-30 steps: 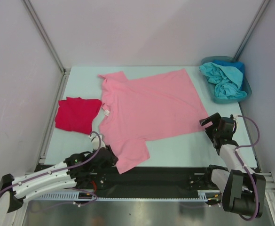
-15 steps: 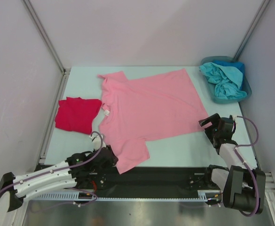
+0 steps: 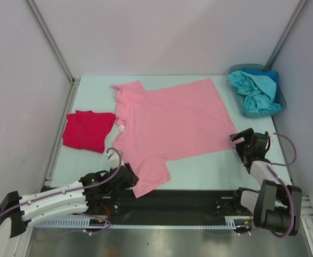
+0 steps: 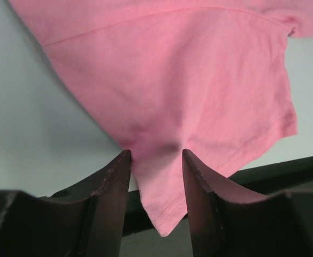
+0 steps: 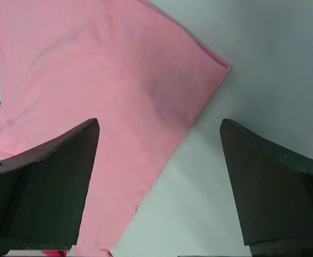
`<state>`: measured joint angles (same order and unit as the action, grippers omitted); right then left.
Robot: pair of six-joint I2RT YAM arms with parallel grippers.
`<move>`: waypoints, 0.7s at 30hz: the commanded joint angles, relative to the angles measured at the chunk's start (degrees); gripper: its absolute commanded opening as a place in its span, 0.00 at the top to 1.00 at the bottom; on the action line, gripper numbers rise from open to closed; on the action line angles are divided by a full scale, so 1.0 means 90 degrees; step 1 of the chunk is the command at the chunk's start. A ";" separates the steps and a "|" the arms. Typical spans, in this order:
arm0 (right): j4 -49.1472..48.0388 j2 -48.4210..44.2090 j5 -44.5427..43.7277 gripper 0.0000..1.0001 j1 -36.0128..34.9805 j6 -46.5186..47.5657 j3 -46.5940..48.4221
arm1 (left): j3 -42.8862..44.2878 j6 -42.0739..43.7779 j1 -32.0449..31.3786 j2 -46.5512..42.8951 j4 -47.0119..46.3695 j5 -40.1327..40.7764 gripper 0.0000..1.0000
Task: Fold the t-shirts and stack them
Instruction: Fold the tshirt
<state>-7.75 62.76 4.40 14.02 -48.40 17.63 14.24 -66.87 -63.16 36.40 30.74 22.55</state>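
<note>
pink t-shirt [image 3: 172, 118]: spread flat but skewed across the middle of the table [image 3: 210, 171], one sleeve corner draped over the black front strip [image 3: 199, 197]
red t-shirt [image 3: 86, 130]: already folded, parked left of the pink one, near its collar
teal and blue shirts [image 3: 252, 88]: heaped in the blue bin [image 3: 282, 99], far right corner
left gripper [image 4: 156, 160]: jaws drawn in narrow around that near sleeve, cloth puckered at both tips (a firm pinch can't be confirmed tbh)
right gripper [image 5: 159, 126]: jaws spread wide, nothing held, poised over the right hem corner
risk 1: only a thin bit of sleeve might get caught, so it could be lost on the lift
risk 2: if just the sleeve gets pulled, the whole shirt would probably be dragged and bunched instead of folded
risk 3: the hem corner lies flat on the table, so it could easily be missed or shoved
risk 4: the red t-shirt could be nudged if the collar side gets swept left
labels: a small white neck tag [image 3: 122, 128] can be seen but not read; no other writing or brand is seen
</note>
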 commanded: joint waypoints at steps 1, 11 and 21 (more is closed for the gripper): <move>-0.0203 0.0272 -0.0284 0.02 0.0083 -0.0139 0.0199 | 0.0136 0.0125 -0.0043 -0.0050 -0.0281 0.0161 0.52; -0.0535 0.0839 -0.0363 0.13 0.0083 -0.0296 0.0346 | 0.0205 0.0155 -0.0043 -0.0168 -0.0252 0.0190 0.52; -0.0604 0.0927 -0.0333 0.14 -0.0015 -0.0345 0.0297 | 0.0234 0.0135 -0.0043 -0.0022 -0.0281 0.0171 0.52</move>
<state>-14.52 70.83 2.57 14.20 -51.27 20.03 14.37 -66.39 -63.16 35.83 29.85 22.85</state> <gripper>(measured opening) 0.863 0.480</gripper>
